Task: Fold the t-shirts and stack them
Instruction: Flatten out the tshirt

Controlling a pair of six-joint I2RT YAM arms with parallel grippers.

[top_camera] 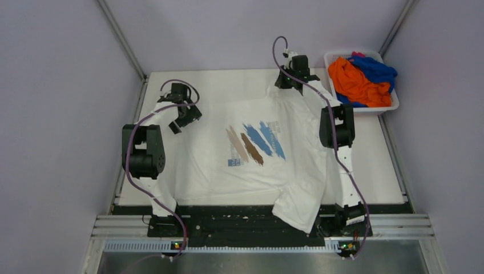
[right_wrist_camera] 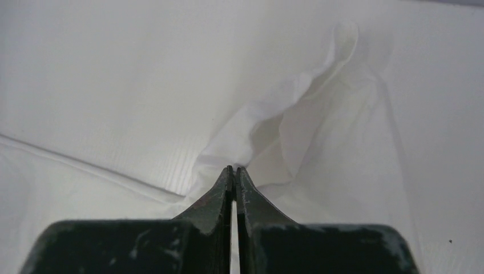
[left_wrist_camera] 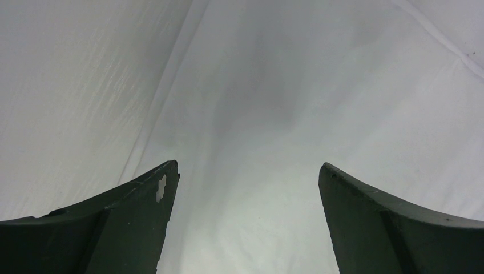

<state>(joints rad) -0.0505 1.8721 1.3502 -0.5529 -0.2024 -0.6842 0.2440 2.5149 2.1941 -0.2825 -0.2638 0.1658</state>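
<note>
Fabric of the white t-shirt [top_camera: 251, 148] lies spread on the table [top_camera: 376, 171], its right side partly covered by the right arm [top_camera: 337, 125]. A soft crumpled fold is pinched in the right gripper [right_wrist_camera: 235, 170]; the left gripper [left_wrist_camera: 248, 168] is held wide over smooth cloth.

left gripper [left_wrist_camera: 248, 166]: jaws spread wide, only cloth in the gap between them
fingers [left_wrist_camera: 125, 228]: dark, scuffed, rising from both lower corners; pale chip on the inner edge of one
white t-shirt [left_wrist_camera: 297, 85]: spread beyond the gripper, smooth, soft grey shadow just ahead of the gap
fold edge [left_wrist_camera: 162, 97]: slants from above the gripper down toward the chipped finger
seam [left_wrist_camera: 439, 37]: faint line, well beyond the gripper on the other finger's side
</note>
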